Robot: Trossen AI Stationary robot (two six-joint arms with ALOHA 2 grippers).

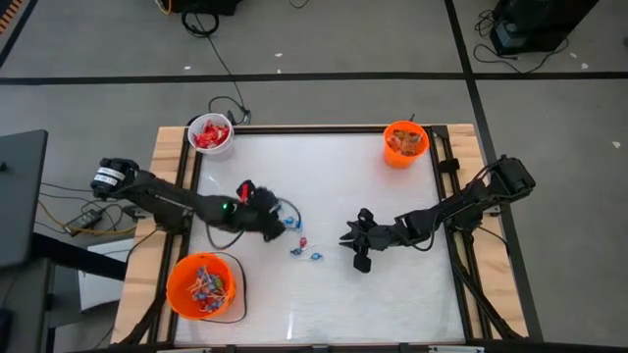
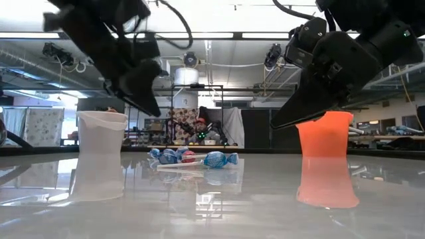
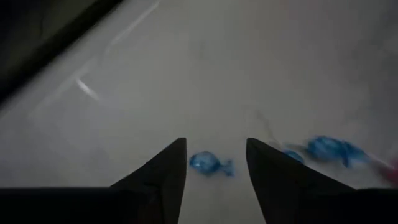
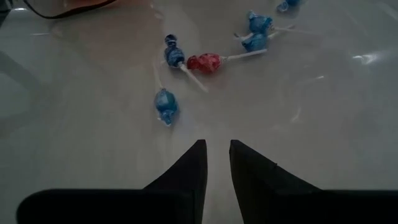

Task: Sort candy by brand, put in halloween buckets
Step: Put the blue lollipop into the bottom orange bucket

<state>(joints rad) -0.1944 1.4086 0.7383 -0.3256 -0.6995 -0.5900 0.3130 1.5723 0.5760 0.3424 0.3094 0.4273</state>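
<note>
Where left pincer (image 3: 214, 177) hangs agape, candy (image 3: 208, 163) blurred.

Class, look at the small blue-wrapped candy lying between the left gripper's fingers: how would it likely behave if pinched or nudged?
The blue-wrapped candy looks tiny next to the left gripper, so it is probably very light. Its glossy wrapper and the shiny table suggest it may skid when nudged. The twisted wrapper ends would likely crumple, so a pinch on the rounder middle seems safer.
</note>
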